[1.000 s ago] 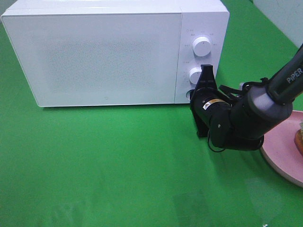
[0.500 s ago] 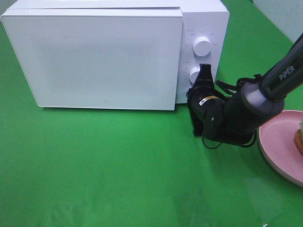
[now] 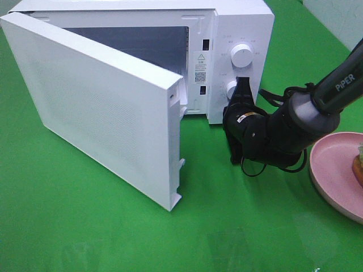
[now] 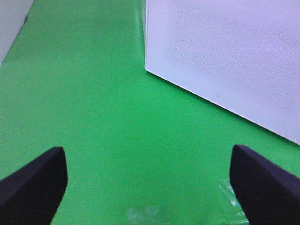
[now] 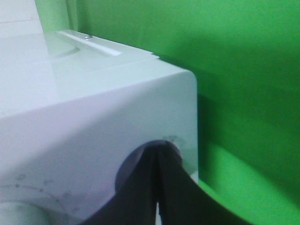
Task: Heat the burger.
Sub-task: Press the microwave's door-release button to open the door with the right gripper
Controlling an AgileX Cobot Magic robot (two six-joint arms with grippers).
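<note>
At the open microwave (image 3: 244, 25) with shut, empty right jaws, burger (image 3: 359, 162) well to the right of them; left jaws agape, empty, farther.

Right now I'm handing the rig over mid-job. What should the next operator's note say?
Left gripper: open, holding nothing, above the green cloth near the microwave door.
Right gripper: shut, holding nothing, tips against the lower part of the microwave's control panel.
Burger: on the pink plate at the right edge of the high view, mostly out of frame.
Done: the door stands partly open.
Left: pick up the burger, place it in the microwave, shut the door, start the heating.
</note>
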